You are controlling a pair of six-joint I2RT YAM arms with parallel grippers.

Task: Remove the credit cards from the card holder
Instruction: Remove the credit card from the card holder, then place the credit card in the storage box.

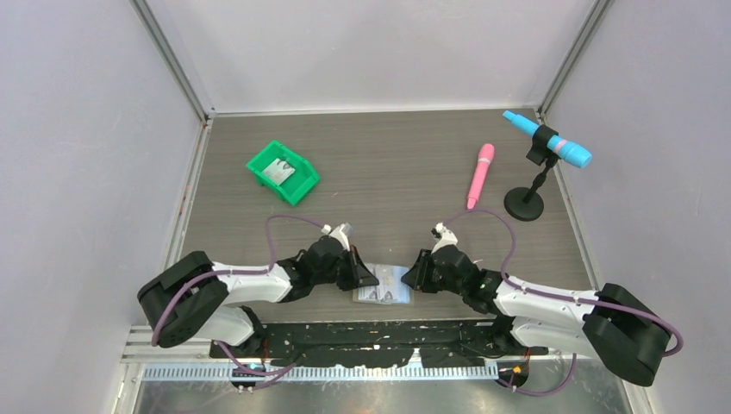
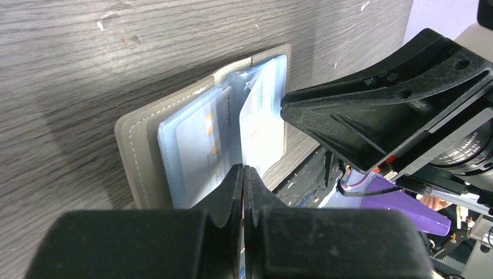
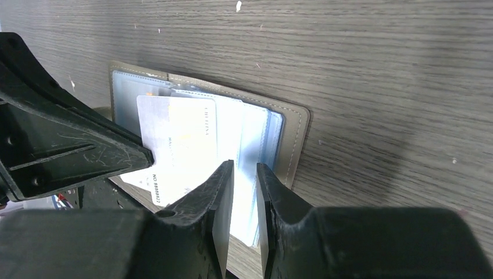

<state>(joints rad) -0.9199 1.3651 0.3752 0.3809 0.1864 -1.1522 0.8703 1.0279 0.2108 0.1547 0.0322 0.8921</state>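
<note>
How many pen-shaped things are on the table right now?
2. A pink one lies flat right of centre; a blue one sits tilted in a black stand at the far right. Nothing seems to hide another.

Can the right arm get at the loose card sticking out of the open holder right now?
Probably yes: the right gripper sits right at the open card holder, and the protruding card lies just beside its fingers, though the left gripper crowds that side.

Even bright light; soft shadows; near jaws blurred.
</note>
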